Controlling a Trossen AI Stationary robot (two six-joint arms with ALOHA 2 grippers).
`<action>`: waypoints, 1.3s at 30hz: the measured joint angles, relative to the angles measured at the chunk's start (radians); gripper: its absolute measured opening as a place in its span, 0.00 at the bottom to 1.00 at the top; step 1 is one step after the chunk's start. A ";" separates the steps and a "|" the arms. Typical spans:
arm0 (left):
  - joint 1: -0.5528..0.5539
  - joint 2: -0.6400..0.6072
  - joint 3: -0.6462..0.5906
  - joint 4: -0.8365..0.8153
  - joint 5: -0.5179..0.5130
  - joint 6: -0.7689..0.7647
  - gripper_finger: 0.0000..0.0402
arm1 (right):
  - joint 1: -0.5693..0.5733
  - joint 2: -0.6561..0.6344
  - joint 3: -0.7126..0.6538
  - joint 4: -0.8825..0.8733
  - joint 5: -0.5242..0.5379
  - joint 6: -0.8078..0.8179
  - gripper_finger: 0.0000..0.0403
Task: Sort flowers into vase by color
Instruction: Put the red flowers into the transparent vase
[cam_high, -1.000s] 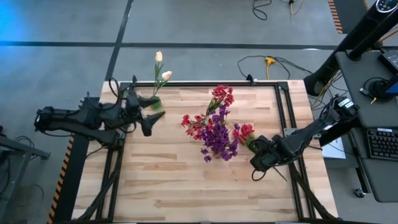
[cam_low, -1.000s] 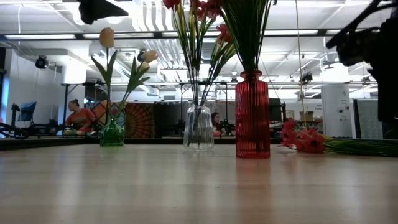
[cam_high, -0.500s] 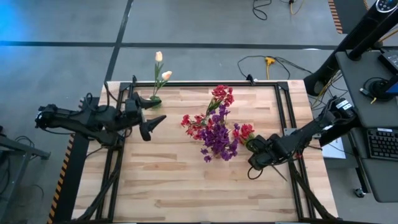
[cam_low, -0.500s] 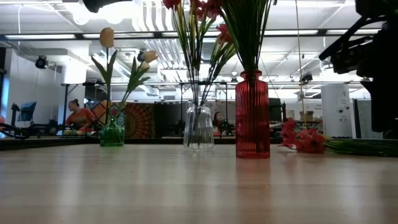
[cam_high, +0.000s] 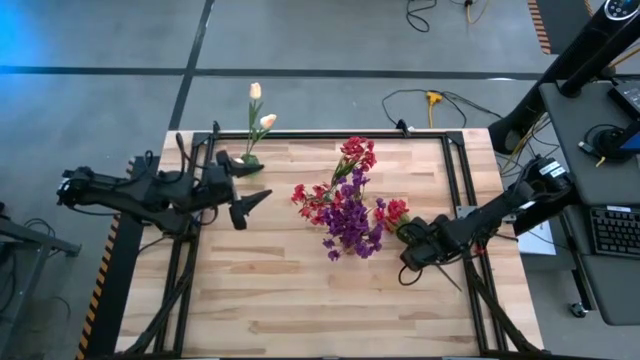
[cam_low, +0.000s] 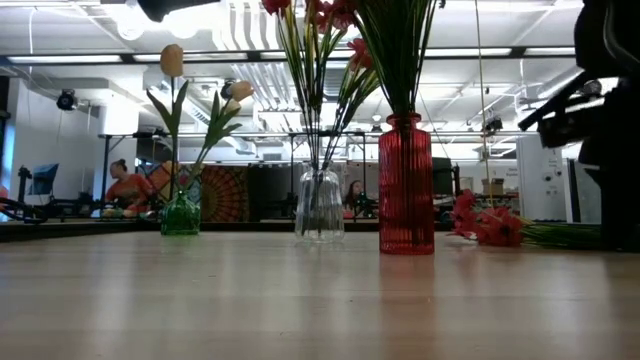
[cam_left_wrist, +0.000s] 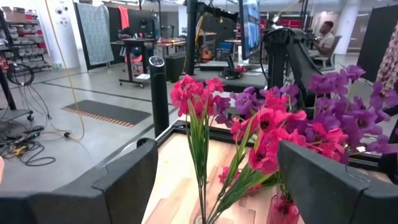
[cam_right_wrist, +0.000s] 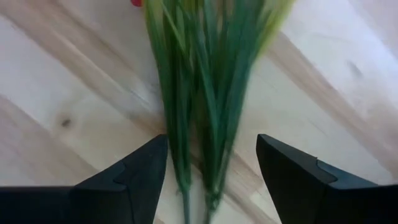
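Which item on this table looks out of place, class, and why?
One red flower lies flat on the wooden table at its right side, while the other flowers stand upright in vases. The right gripper is low over its green stem, fingers open either side of it.

The right tool (cam_high: 412, 250) is low over the desk (cam_high: 300, 300), its fingers apart with green stems (cam_right_wrist: 199, 112) between them. Just beside it stand the red vase (cam_low: 406, 185) and clear vase (cam_low: 319, 205). Behind it the desk is free.
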 joint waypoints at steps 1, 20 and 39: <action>0.000 0.005 0.000 0.001 0.000 0.000 0.78 | -0.003 0.000 -0.014 0.030 0.001 -0.004 0.59; 0.000 0.057 -0.001 0.042 -0.006 0.050 0.78 | -0.011 -0.003 -0.088 0.162 0.042 0.092 0.12; 0.000 0.058 -0.001 0.042 -0.006 0.049 0.78 | -0.021 -0.021 0.268 -0.400 0.326 0.176 0.07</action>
